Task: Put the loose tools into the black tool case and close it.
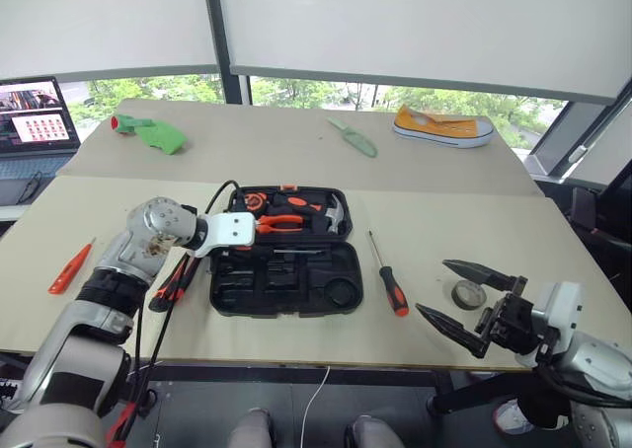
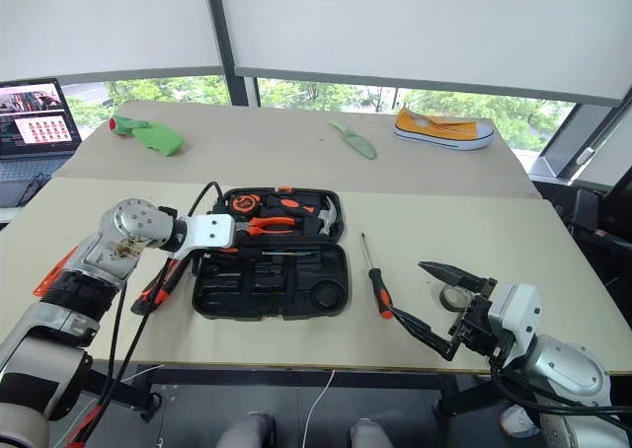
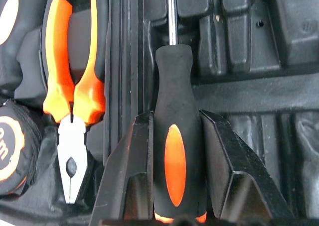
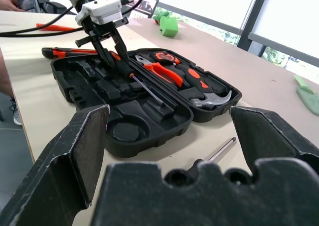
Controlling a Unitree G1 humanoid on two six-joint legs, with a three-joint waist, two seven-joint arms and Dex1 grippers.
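nearest of all, the right gripper (image 1: 464, 295) hung off the black tool case's (image 1: 284, 288) right side, fingers spread wide and grasping nothing. between its spread fingers lay the small grey tape roll (image 1: 469, 294); between that and the case lay a black-and-orange screwdriver (image 1: 386, 275), long axis running near to far, so the right arm looked the nearer for both. over the case's near half the left gripper (image 3: 175, 151) was clenched on a second screwdriver's handle (image 3: 174, 151), shaft pointing away along the gripper's line above the recesses. i judged the placing turned on lining that shaft with its slot. left of the case lay an orange-black utility knife (image 1: 170, 282) and, farther out, a small orange screwdriver (image 1: 70, 268).
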